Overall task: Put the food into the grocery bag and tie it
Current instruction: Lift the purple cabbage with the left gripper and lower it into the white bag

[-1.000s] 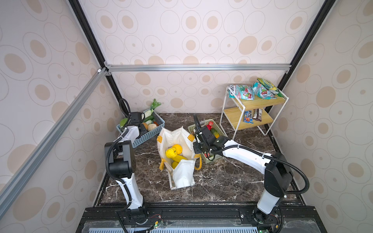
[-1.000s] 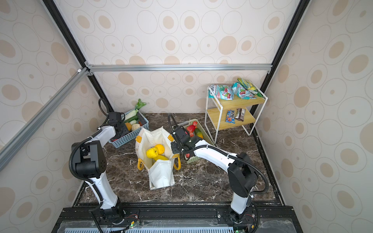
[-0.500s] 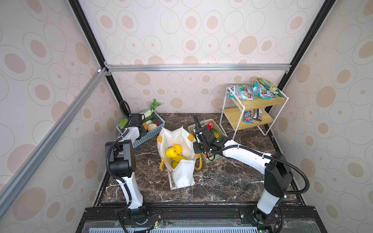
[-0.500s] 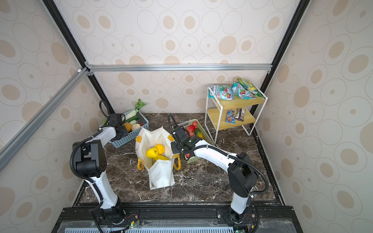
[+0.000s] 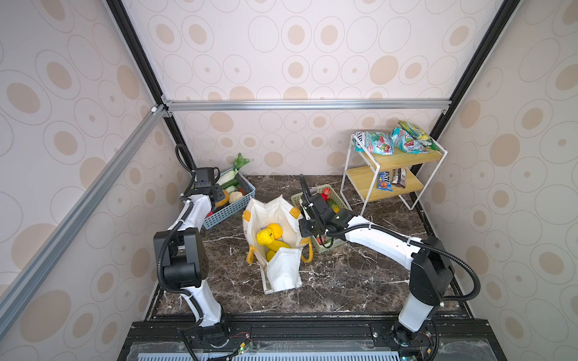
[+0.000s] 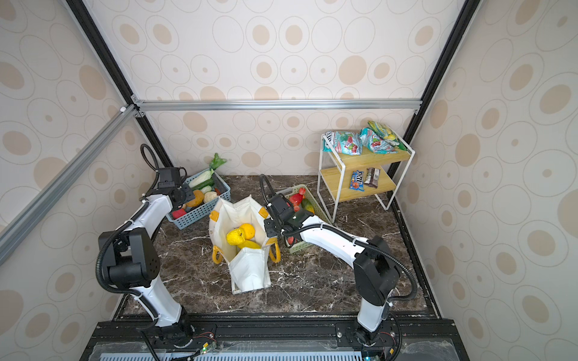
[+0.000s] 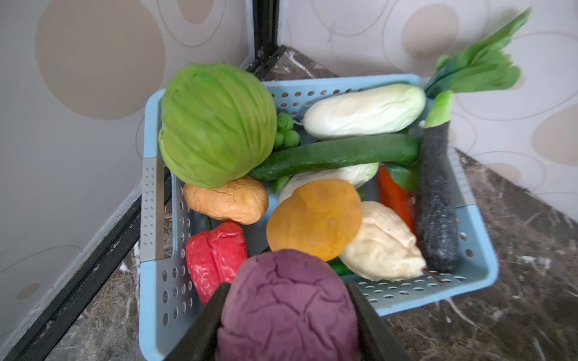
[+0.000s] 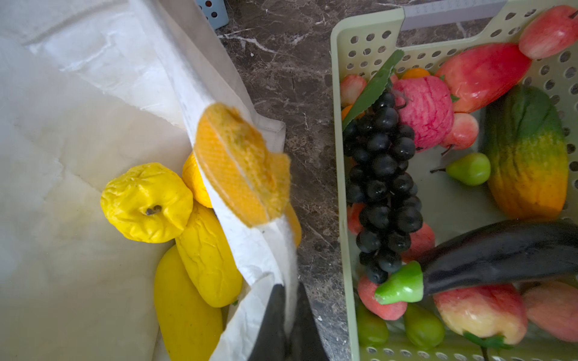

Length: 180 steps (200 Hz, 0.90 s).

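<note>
Grocery bag [image 5: 283, 275]: it stands open in the middle of the table, nearest of the task's things in both top views. The cloth is soft and limp, so expect the walls to sag wherever you let go.

Food already in: yellow fruits [image 5: 266, 236] and an orange [image 5: 275, 229] lie at the bottom. They look like light, hollow plastic with dented skins.

Right gripper [image 8: 288, 292]: your jaws are closed tight on the bag rim, with a fold of white cloth pinched between them, just below the yellow handle patch [image 8: 237, 165]. Judged from here, that pinch is what holds the mouth open on the side facing the green basket [image 8: 339, 125].

Left gripper [image 7: 287, 286]: your jaws are about halfway apart and pressed to both flanks of the purple onion [image 7: 287, 312], over the near rim of the blue basket [image 7: 481, 272].

Purple onion: it is round, wrinkled and probably light. It looks round enough to roll out of the jaws, so the widest part is the place to hold it, and that is where your fingers sit now.

Cream-coloured root vegetable: it lies in the blue basket beside the onion. It is lumpy and should grip easily across its narrower width.

Shelf [image 5: 362, 178]: farthest back, it holds snack packets only, so leave it alone.
</note>
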Available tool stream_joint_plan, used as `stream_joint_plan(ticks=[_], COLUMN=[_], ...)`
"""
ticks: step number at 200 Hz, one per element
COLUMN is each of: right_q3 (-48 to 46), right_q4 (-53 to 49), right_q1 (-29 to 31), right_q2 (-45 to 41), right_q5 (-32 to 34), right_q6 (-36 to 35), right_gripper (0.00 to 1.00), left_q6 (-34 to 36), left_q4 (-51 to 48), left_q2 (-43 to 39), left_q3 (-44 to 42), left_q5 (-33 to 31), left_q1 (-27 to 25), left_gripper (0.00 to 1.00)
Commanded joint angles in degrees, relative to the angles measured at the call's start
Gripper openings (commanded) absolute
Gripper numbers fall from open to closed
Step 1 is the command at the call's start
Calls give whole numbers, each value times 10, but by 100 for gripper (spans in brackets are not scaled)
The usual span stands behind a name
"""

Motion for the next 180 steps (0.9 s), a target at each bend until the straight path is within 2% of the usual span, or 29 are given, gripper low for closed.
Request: stream_joint_plan(ticks=[1, 41, 138, 180], right_q3=[17, 25, 17, 18], right_q4=[-9, -7, -5, -8], right_q1=[6, 6, 6, 6], right_q2=[13, 21, 15, 19], right_q5=[-2, -13, -12, -5], right_q6=[9, 16, 35, 40], right_gripper=[5, 5, 6, 6], left_q6=[-11, -31, -41, -43], left_q4=[5, 29, 46, 62], left_q2=[-29, -64, -117, -158], left_q3=[24, 10, 13, -34], left_q5=[39, 103, 253, 312], left_q1=[4, -15, -104, -141], left_gripper=[52, 53, 54, 55])
